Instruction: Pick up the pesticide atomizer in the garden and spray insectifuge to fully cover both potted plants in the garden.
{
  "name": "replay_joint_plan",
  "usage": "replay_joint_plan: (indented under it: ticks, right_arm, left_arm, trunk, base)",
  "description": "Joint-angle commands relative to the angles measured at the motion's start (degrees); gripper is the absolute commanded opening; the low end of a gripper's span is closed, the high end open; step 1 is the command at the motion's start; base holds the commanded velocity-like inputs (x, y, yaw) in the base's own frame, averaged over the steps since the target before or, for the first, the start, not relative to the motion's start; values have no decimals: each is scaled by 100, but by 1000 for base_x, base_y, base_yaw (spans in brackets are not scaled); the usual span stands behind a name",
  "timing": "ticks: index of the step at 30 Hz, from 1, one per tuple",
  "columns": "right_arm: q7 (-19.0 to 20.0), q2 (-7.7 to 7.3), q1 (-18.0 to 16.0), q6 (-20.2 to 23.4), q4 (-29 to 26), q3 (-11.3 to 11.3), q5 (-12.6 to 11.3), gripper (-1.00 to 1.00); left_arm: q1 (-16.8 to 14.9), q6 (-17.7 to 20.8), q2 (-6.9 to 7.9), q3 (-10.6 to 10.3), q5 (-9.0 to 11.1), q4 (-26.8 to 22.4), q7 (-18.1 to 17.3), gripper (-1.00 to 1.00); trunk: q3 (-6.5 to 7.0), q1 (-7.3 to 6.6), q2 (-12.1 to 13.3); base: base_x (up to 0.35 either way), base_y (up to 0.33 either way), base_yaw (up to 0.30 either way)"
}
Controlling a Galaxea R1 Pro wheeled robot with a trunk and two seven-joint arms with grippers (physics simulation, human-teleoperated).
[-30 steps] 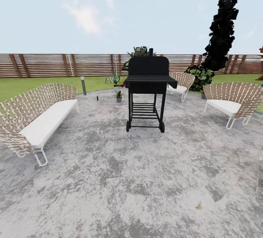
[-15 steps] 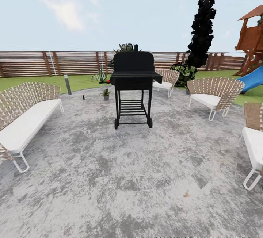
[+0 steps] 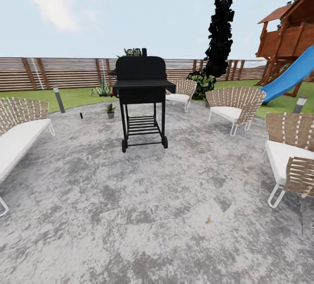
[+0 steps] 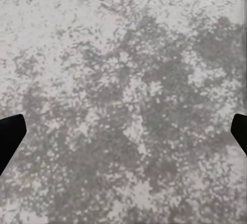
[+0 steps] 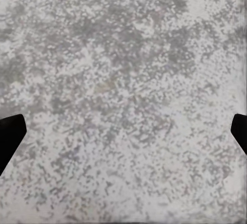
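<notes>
Far off at the left of the head view, the pesticide atomizer (image 3: 81,115) is a tiny dark bottle standing on the grey stone patio (image 3: 144,197). Just right of it stands a small potted plant (image 3: 110,109) in a grey pot. A second green rosette (image 3: 101,90) sits on the lawn behind, near the fence. My left gripper (image 4: 124,134) is open over bare patio stone, with only its dark fingertips (image 4: 10,137) at the picture's edges. My right gripper (image 5: 124,131) is open in the same way over the stone.
A black wheeled grill (image 3: 141,96) stands mid-patio. Woven chairs (image 3: 233,107) ring the right side, the nearest one (image 3: 290,155) close by. A white-cushioned sofa (image 3: 17,133) is at the left. A slatted fence (image 3: 65,72), a tall dark tree (image 3: 219,27) and a playset slide (image 3: 290,77) lie beyond.
The whole head view has shifted left, so the camera has turned right. The playset, slide and nearest right chair have come into the picture. The things themselves have not moved.
</notes>
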Motion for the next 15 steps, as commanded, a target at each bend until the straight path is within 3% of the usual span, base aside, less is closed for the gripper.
replay_joint_plan:
  ticks: [1,8,15]
  right_arm:
    - [4,2,-5,-20,6,-9,2,100]
    - [4,2,-5,-20,6,-10,2,100]
    - [-3,2,-5,-21,6,-10,2,100]
  left_arm:
    - [-2,-18,-1,4,2,2,2,100]
    - [-2,-26,5,-10,-9,2,2,100]
    - [-2,-27,5,-7,-12,2,2,100]
  trunk:
    - [-29,22,-44]
    - [-69,22,-44]
    - [-109,22,-44]
  base:
    - [0,0,-245]
    - [36,0,-245]
    - [295,-5,-244]
